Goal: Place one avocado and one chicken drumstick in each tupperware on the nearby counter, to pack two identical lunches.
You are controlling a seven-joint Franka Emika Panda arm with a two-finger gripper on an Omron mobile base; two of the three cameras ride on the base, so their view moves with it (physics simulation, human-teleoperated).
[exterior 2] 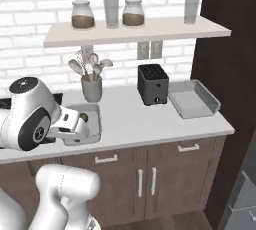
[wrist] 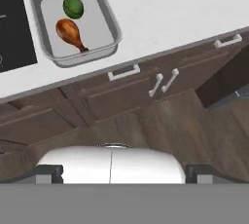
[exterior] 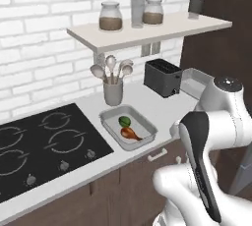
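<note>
You've got one tupperware [exterior: 129,127] packed: dark green avocado [exterior: 125,121] and chicken drumstick [exterior: 130,133] lie side by side inside it, just touching, on the worktop [exterior: 162,109] next to the stove [exterior: 44,146]. That tray looks finished, so leave it alone. The second tupperware [exterior 2: 194,99] sits right of the black toaster [exterior 2: 153,84] and looks bare, so it's probably your next target. Tool fingertips [wrist: 48,173] stand spread wide at the bottom of the hand view, nothing between them, pulled back off the worktop over the cabinet fronts [wrist: 126,91]. You'd still need the other avocado and drumstick for tray two.
</note>
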